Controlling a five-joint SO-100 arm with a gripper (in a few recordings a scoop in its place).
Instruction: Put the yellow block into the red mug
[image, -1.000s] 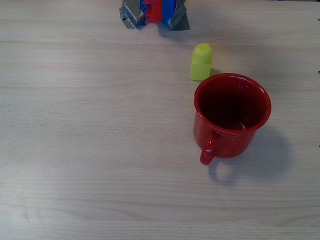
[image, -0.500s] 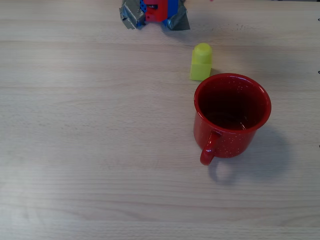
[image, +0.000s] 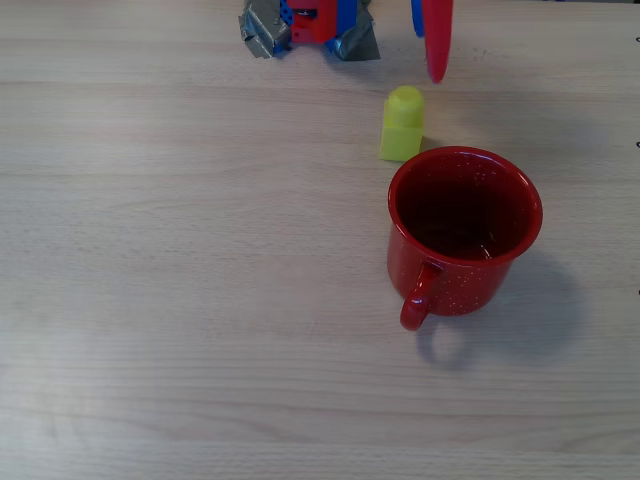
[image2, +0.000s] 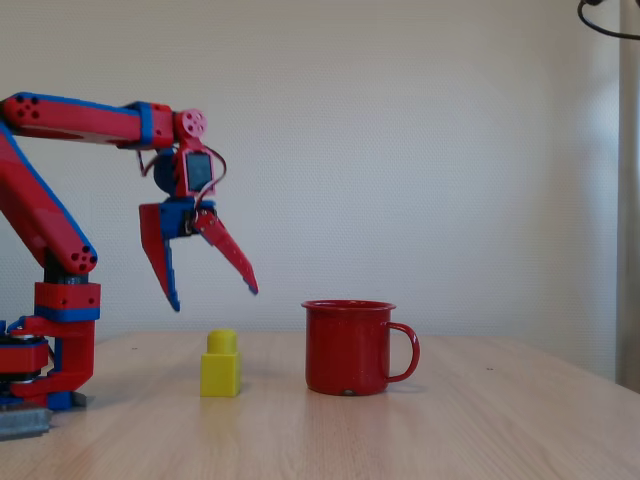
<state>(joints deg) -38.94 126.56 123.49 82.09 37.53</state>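
Upright, studded yellow block (image2: 220, 366), glossy speckled red mug (image2: 350, 347), splayed hand (image2: 213, 295) above.

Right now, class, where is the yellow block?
The yellow block stands on the table. In the overhead view it sits just above the red mug, near its upper-left rim; in the fixed view it stands left of the mug, below the open gripper.
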